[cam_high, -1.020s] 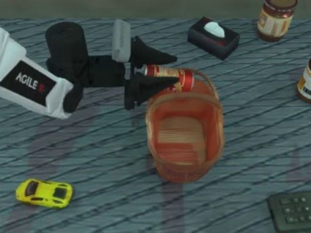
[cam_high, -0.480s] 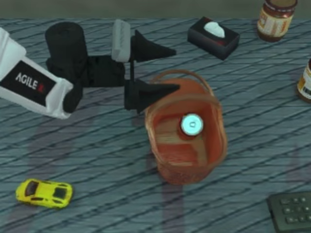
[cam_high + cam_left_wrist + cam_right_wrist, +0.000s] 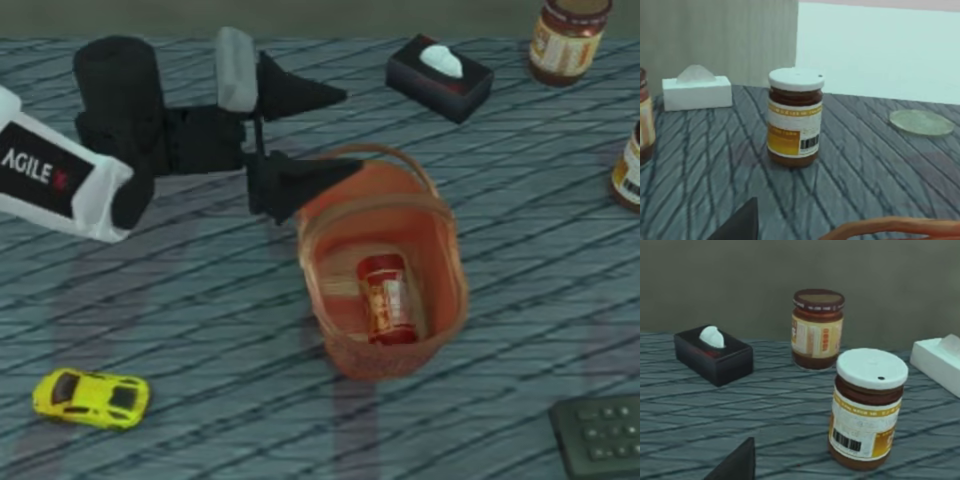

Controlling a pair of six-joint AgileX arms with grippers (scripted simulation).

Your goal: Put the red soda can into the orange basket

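Lettering reading "AGILE" shows in white on the left arm's black panel; the can's red label is too small to read. The left gripper (image 3: 310, 135) hangs over the table at the basket's far-left rim, its two black fingers (image 3: 295, 95) spread wide with nothing between them. The red soda can (image 3: 386, 298) lies on its side on the pale slats inside the orange basket (image 3: 448, 300), well apart from that gripper. Its long axis runs roughly front to back along the basket's length. A white-lidded jar (image 3: 794, 118) with a barcode label shows in the left wrist view. The right arm's gripper is not visible from above.
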